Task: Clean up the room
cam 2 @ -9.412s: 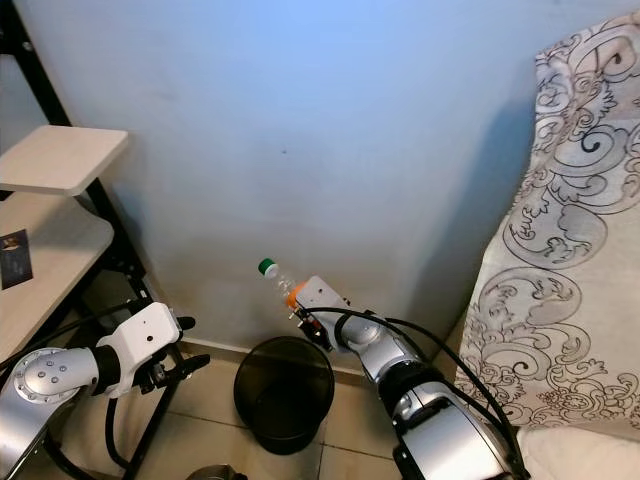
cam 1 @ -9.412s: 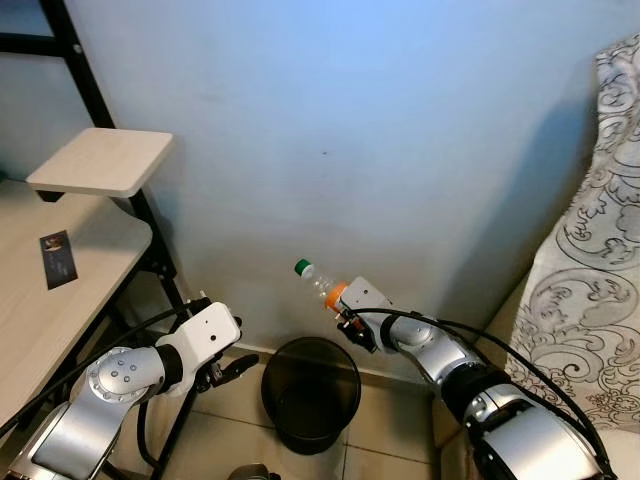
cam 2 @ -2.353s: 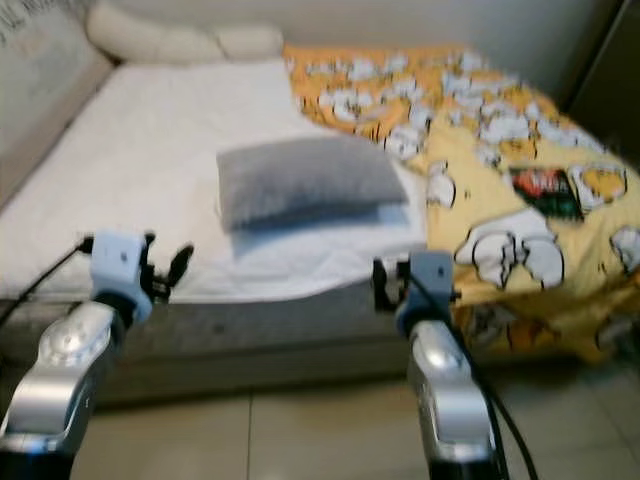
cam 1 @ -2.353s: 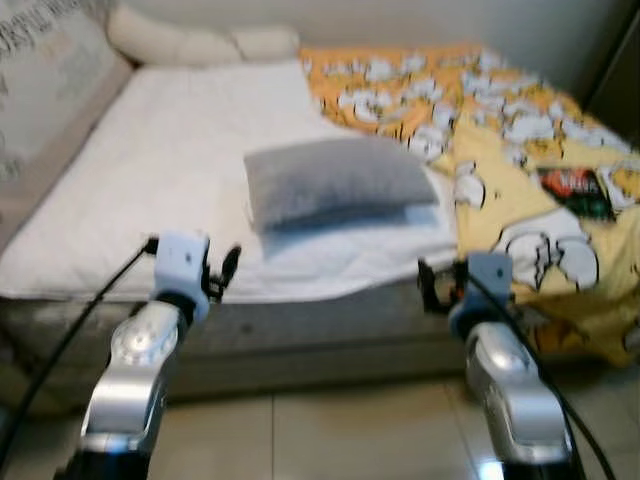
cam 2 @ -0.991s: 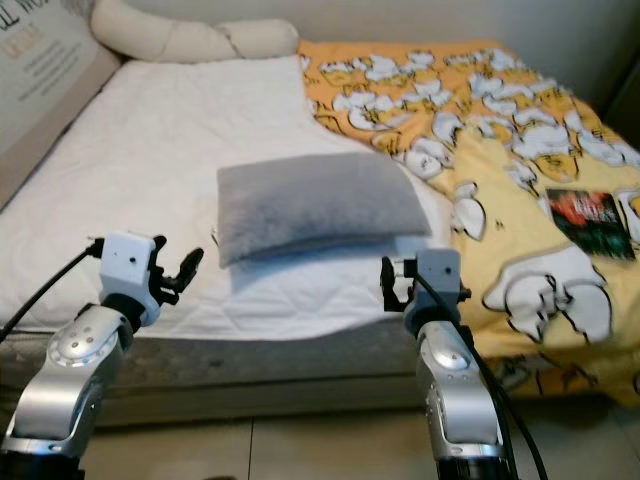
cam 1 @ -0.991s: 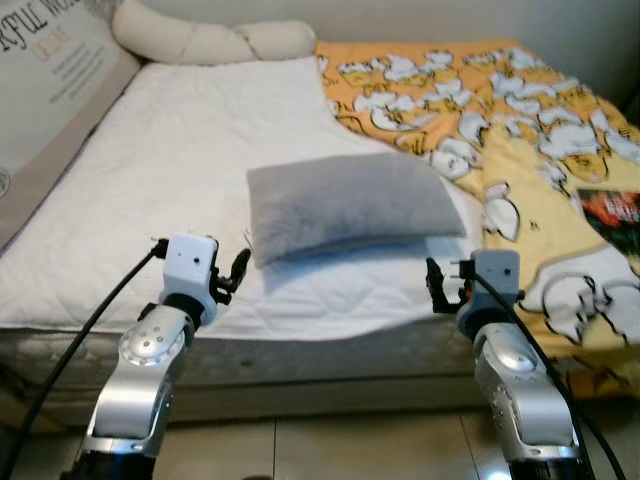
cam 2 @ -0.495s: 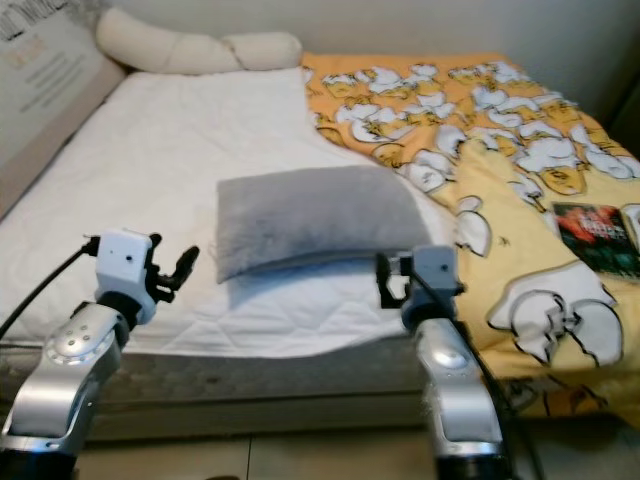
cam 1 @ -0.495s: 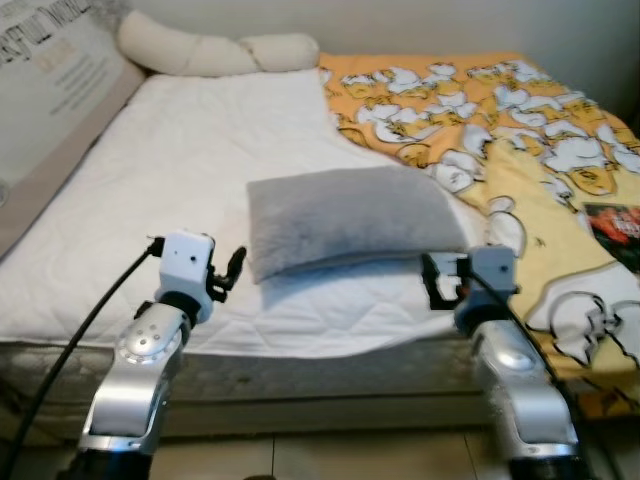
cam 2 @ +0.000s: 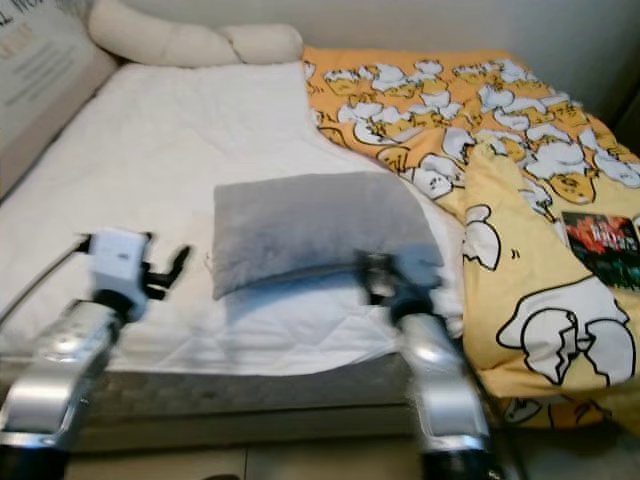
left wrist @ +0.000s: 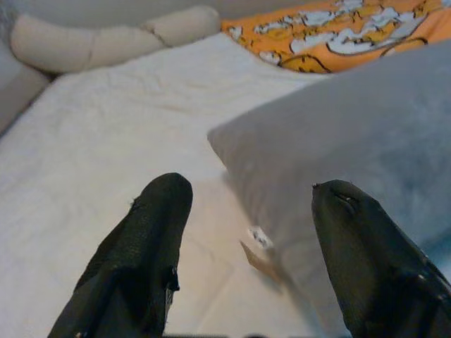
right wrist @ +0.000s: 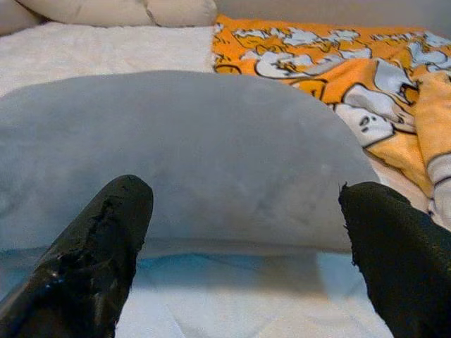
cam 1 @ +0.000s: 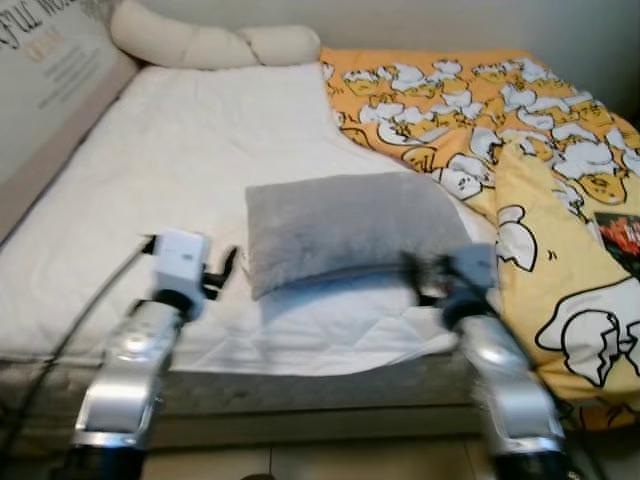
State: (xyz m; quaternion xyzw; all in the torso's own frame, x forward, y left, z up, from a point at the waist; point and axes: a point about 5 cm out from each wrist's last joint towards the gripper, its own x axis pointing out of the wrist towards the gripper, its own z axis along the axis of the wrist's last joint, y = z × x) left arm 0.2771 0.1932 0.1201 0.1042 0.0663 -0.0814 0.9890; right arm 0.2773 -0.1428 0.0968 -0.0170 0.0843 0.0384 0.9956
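Observation:
A grey pillow [cam 1: 350,225] lies askew in the middle of the white mattress [cam 1: 190,150], near its front edge. My left gripper [cam 1: 227,267] hovers over the sheet just left of the pillow's left end; the left wrist view has it open [left wrist: 254,186], with the pillow's corner and a small tag between its fingers [left wrist: 151,239]. My right gripper [cam 2: 372,274], blurred, is at the pillow's front right edge. It is open too [right wrist: 246,190], its fingers [right wrist: 106,246] spread wide before the pillow's long side.
An orange and yellow duck-print blanket [cam 1: 520,130] covers the bed's right half and hangs over the front edge. A dark red packet [cam 2: 602,236] lies on it. A cream bolster [cam 1: 200,42] sits at the head. A lettered board [cam 1: 45,90] flanks the left.
The view has swung from the bin by the wall to the bed and drawn closer. The bottle is gone from my right gripper. Both arms have edged toward the pillow and are blurred.

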